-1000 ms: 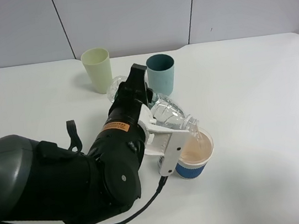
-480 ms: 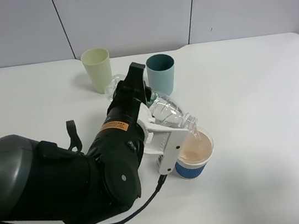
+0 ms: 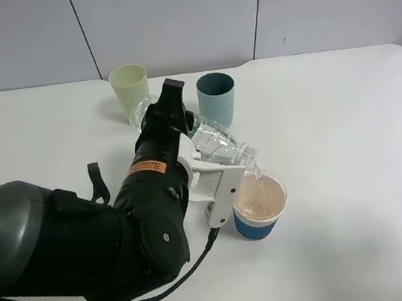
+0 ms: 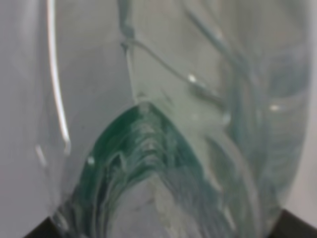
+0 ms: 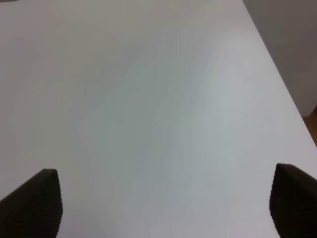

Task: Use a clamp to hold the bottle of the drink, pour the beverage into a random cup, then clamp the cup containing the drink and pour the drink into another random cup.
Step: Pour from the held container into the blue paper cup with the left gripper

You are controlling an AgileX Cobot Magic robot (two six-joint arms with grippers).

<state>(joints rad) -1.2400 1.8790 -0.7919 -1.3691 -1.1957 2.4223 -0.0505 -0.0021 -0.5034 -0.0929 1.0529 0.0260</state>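
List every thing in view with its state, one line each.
paper cup: upright, partly filled
bottle: tipped, pouring into the paper cup
teal cup: upright
yellow-green cup: upright
left gripper: shut on the bottle
right gripper: open, holding nothing

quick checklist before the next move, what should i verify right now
1. Grip on the bottle: ok, the left tool is shut on it, with the bottle tipped mouth-down.
2. Mouth over the paper cup: ok, the beverage lands inside.
3. Stance of the paper cup on the table: ok, upright.
4. Stance of the teal tumbler: ok, upright.
5. State of the right tool: ok, open, with nothing between its fingers.
6. Amount left in the bottle: cannot tell.
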